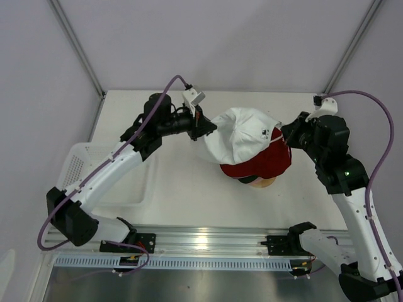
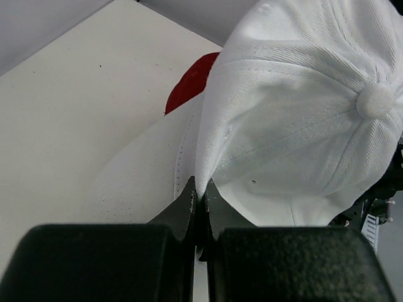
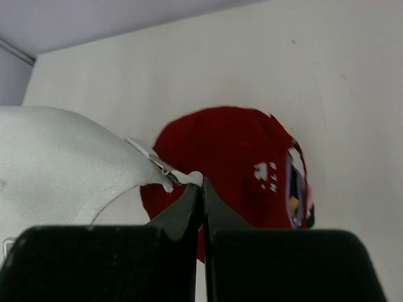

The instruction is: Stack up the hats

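Top view: the white cap (image 1: pixel 242 135) hangs stretched between the two arms, above the red cap (image 1: pixel 261 165) and offset a little to its far-left. The red cap tops the pile on the wooden stand (image 1: pixel 263 183). The left gripper (image 1: pixel 206 128) pinches the white cap's left edge and the right gripper (image 1: pixel 284 136) its right edge, so the cap's long axis runs pincer to pincer, across the table (image 1: pixel 189 195). Both arms are equally near and neither is free. The mesh basket (image 1: pixel 85 165) sits well to the left of the red cap, out of the way, and bare table lies on the red cap's near and far sides. Left wrist view: the jaws are closed narrow on a fold of white fabric at the crown's lower edge, and a sliver of the red cap shows beyond. Right wrist view: the jaws are pinched shut on the white cap's rear band by its buckle, and the red cap is just past the fingertips and below them. Judgement: the drop calls for a small shift toward the right arm to centre the crowns. Whether the brims line up I cannot tell.
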Robot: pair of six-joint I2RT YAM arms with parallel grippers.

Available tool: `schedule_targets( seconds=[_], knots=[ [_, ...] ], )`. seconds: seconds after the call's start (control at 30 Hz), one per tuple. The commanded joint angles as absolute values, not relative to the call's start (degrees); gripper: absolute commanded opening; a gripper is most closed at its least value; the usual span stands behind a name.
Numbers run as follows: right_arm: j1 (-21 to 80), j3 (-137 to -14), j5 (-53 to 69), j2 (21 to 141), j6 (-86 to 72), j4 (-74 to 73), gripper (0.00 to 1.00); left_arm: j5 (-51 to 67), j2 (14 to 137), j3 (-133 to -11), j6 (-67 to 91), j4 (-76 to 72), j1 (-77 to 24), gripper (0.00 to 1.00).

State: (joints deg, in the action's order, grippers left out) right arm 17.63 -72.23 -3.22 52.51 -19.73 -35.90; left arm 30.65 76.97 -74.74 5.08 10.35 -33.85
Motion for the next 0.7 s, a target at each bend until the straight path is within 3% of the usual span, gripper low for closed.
schedule_targets(
  seconds=[0.0,0.17,0.47,0.67],
  knots=[
    [13.7,-73.0,-12.5,50.9,-19.2,-49.3,0.00,27.9,79.9,-74.8,6.0,6.3,-34.4,0.03],
    [9.6,-71.7,-12.5,49.1,-20.2,-54.7,0.00,31.4,87.4,-78.2,9.0,2.9,-36.2,0.03],
    [7.0,-69.3,-14.7,48.6,-22.3,-62.0,0.02,23.4,95.3,-84.8,5.7,5.7,-43.6,0.02],
    [5.4,-67.9,-12.8,51.7,-20.8,-55.2,0.05,17.2,96.8,-83.9,10.1,2.2,-43.6,0.04]
  ],
)
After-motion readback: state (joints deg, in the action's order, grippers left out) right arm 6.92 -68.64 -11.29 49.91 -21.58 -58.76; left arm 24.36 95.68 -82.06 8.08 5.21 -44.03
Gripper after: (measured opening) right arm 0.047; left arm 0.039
